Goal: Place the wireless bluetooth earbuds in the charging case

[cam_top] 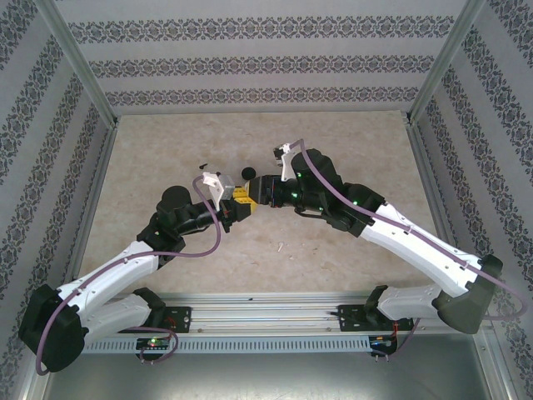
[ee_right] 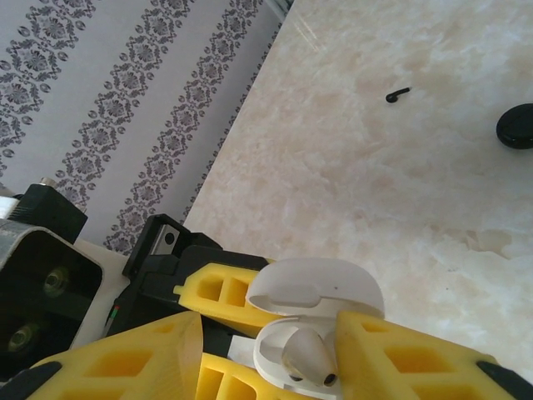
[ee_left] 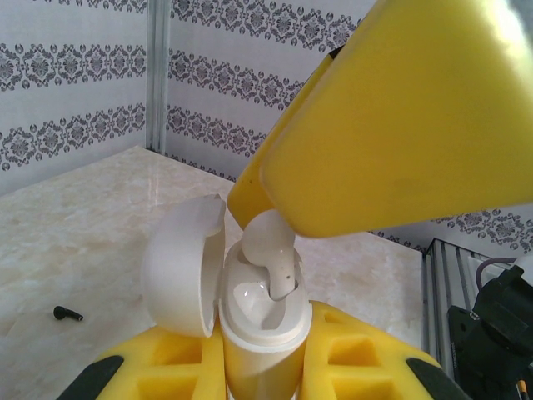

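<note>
The white charging case [ee_left: 262,333] stands upright with its lid [ee_left: 183,267] swung open to the left. My left gripper [ee_left: 262,358] is shut on the case body, one yellow finger [ee_left: 358,350] on each side. My right gripper [ee_right: 291,362] comes in from above, part open around a white earbud [ee_left: 271,250] whose stem tip dips into the case's right socket. In the right wrist view that earbud [ee_right: 310,354] sits over the open case [ee_right: 316,287]. From above, the left gripper [cam_top: 240,206] and right gripper [cam_top: 260,192] meet mid-table. A second tiny white earbud [cam_top: 280,247] lies on the table nearer the arm bases.
A round black object [cam_top: 247,173] lies just behind the grippers, also seen as the black object [ee_right: 516,125]. A small black piece [cam_top: 200,165] lies to the left, the same black piece [ee_left: 67,313]. Patterned walls enclose the marble tabletop [cam_top: 350,150].
</note>
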Controlling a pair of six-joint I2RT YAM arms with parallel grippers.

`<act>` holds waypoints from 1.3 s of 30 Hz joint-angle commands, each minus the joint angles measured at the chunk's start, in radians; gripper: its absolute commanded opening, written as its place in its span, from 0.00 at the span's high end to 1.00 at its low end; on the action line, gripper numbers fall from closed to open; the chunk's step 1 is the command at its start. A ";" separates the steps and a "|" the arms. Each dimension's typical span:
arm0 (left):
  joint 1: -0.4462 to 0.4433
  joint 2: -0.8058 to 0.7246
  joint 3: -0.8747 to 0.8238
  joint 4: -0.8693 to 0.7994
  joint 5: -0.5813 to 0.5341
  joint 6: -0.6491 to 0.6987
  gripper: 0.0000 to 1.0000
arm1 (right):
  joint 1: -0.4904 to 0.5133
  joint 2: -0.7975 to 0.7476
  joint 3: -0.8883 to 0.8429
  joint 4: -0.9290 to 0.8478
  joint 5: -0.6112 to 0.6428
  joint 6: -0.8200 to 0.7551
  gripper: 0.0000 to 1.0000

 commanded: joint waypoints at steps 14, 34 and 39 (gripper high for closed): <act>-0.009 0.006 0.015 0.048 0.010 0.008 0.91 | 0.017 -0.027 -0.009 -0.020 -0.010 0.013 0.56; -0.009 -0.003 0.012 0.038 0.005 0.007 0.91 | 0.043 -0.048 -0.027 -0.033 0.008 0.026 0.57; -0.010 -0.003 0.011 0.036 0.004 0.006 0.91 | 0.047 -0.051 -0.027 -0.037 0.010 0.029 0.57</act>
